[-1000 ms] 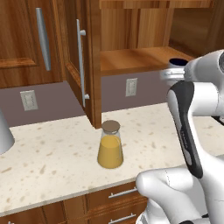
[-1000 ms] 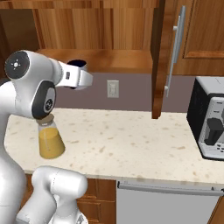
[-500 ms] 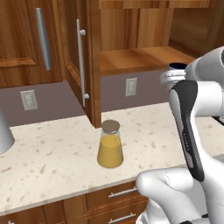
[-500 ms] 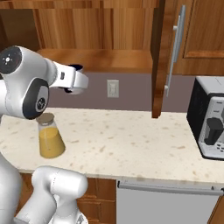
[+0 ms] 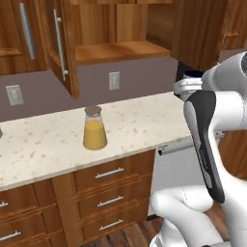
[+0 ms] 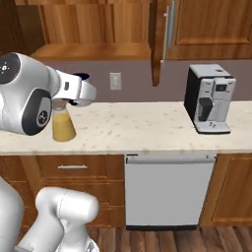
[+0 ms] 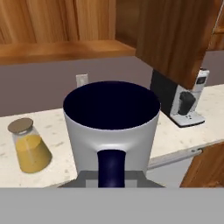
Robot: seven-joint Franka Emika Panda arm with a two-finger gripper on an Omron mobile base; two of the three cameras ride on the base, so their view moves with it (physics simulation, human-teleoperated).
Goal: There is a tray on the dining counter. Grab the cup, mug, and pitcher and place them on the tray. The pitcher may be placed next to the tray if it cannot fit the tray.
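Observation:
My gripper (image 6: 84, 87) is shut on the mug (image 7: 111, 127), which has a pale grey outside, a dark navy inside and a dark handle facing the camera. I hold the mug (image 5: 193, 75) upright in the air in front of the wall counter, its dark rim just showing above my hand. The pitcher (image 5: 94, 129), a clear cone of orange liquid with a brown round lid, stands on the wall counter to the left of the mug; the pitcher (image 7: 28, 146) is upright and untouched. The tray, the cup and the dining counter are out of view.
The speckled wall counter (image 5: 43, 144) runs under wooden cabinets with an open door (image 6: 162, 39) and a bare shelf (image 5: 120, 50). A coffee machine (image 6: 209, 98) stands at the right. Below are drawers (image 5: 108, 173) and a dishwasher (image 6: 170, 189).
The whole picture has shifted: the base has backed off from the counter, bringing drawers, dishwasher and coffee machine into view. The mug stays in my shut gripper; the pitcher has not moved.

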